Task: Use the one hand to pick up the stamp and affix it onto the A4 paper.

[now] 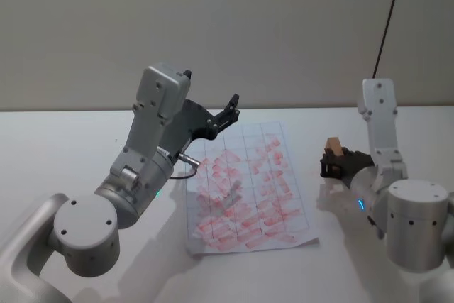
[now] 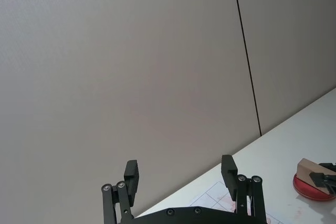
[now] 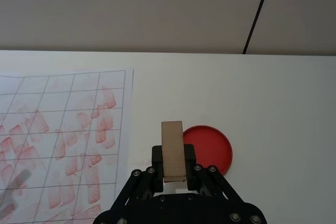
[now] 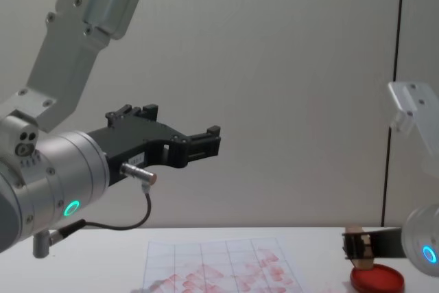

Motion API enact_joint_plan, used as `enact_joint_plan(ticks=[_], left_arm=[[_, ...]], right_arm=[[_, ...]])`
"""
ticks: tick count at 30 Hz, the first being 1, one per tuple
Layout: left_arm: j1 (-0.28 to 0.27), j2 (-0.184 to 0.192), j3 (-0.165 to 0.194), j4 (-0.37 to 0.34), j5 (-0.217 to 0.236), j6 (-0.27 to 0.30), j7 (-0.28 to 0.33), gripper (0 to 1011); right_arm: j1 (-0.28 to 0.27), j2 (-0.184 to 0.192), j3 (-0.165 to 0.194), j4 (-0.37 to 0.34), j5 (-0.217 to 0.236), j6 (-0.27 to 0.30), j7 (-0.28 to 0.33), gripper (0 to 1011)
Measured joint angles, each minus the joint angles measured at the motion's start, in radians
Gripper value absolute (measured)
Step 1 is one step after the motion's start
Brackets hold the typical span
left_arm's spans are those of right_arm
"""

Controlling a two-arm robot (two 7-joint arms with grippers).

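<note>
Two pincers up: my right gripper (image 3: 174, 176) is clamped on the stamp (image 3: 172, 149), a tan wooden block standing upright between the fingers, held low over the white table (image 1: 57, 147). It sits just beside the red ink-pad dish (image 3: 212, 147), to the right of the A4 paper (image 1: 245, 189). In the chest view the stamp (image 4: 359, 245) is right at the dish's (image 4: 376, 279) left edge; touching or just above, cannot tell. The paper lies flat, gridded, covered in red marks, apart from the stamp. My left gripper (image 2: 180, 178) hangs raised above the sheet's left side, fingers spread wide, holding nothing, pointed at the wall (image 2: 131, 66).
</note>
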Motion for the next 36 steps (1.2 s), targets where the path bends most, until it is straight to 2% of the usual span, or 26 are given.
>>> enact_joint_plan(ticks=[26,28,30,31,32,36], left_arm=[[0.0,0.0,0.0,0.0,0.0,0.0,0.0,1001],[0.0,0.0,0.0,0.0,0.0,0.0,0.0,1001],[0.0,0.0,0.0,0.0,0.0,0.0,0.0,1001],[0.0,0.0,0.0,0.0,0.0,0.0,0.0,1001],[0.0,0.0,0.0,0.0,0.0,0.0,0.0,1001],[0.0,0.0,0.0,0.0,0.0,0.0,0.0,1001]], right_arm=[[0.058,0.009,0.053,0.127,-0.014,-0.038,0.005,224],[0.062,0.009,0.054,0.135,-0.015,-0.042,0.009,301],[0.067,0.009,0.056,0.148,-0.016,-0.047,0.014,333],[0.071,0.008,0.058,0.156,-0.017,-0.051,0.018,408],[0.071,0.008,0.058,0.156,-0.017,-0.051,0.018,408],[0.079,0.007,0.06,0.174,-0.02,-0.067,0.028,531]])
